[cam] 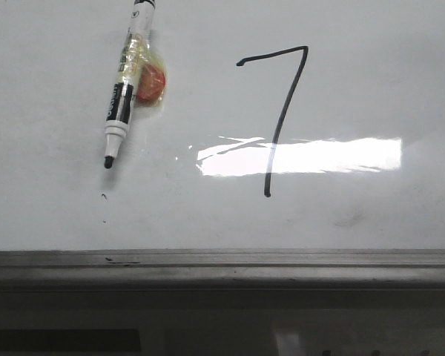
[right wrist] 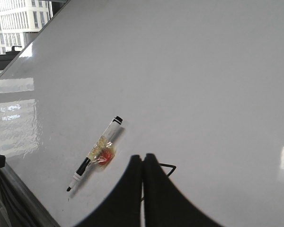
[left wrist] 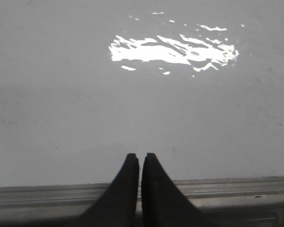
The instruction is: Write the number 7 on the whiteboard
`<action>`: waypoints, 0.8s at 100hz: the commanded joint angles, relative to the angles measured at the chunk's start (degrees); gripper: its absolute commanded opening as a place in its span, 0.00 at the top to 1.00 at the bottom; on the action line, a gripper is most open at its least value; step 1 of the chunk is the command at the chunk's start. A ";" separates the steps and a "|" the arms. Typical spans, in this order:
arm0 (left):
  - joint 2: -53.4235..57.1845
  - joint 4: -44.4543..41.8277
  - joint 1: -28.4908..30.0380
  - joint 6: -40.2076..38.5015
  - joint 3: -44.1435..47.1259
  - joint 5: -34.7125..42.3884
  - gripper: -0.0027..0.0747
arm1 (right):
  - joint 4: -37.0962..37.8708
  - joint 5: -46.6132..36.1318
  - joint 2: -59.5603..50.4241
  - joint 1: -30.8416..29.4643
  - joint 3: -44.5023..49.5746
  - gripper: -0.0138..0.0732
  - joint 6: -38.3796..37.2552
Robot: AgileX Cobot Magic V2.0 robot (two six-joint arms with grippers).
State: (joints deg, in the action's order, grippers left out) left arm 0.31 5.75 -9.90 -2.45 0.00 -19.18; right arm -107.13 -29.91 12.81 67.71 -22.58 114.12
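glossy whiteboard [cam: 371, 89] fills the front view, its grey rail [cam: 222, 261] along the near edge. the number 7 [cam: 282, 111] is drawn on it, long stem slanting down toward the rail, short bar on top, crossing a bright reflection [cam: 304, 156]. a marker [cam: 126, 89] lies well to its left, uncapped tip toward the rail. my right end effector [right wrist: 142, 158] is clenched, empty, above the 7's bar. only my wrist views show my left end effector [left wrist: 140, 157], clenched over bare board by the rail.

Black number 7 [cam: 282, 111]; glossy white whiteboard [cam: 371, 81], grey rail.
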 commanded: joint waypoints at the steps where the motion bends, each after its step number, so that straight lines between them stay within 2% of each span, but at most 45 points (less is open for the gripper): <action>1: 1.61 0.52 0.19 -0.77 1.31 2.34 0.99 | 0.48 1.62 0.59 -0.09 -1.36 0.91 0.18; 68: 1.61 0.52 0.19 -0.77 1.31 2.34 0.99 | 0.48 1.62 0.59 -0.09 -1.24 0.91 0.18; 80: 1.61 0.52 0.19 -0.77 1.31 2.34 0.99 | 0.48 -1.90 0.59 -0.09 0.51 0.91 0.18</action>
State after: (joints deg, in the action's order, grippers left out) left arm 0.31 5.75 -9.80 -2.74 0.00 -19.18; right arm -107.13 -30.88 12.81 67.71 -22.02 114.12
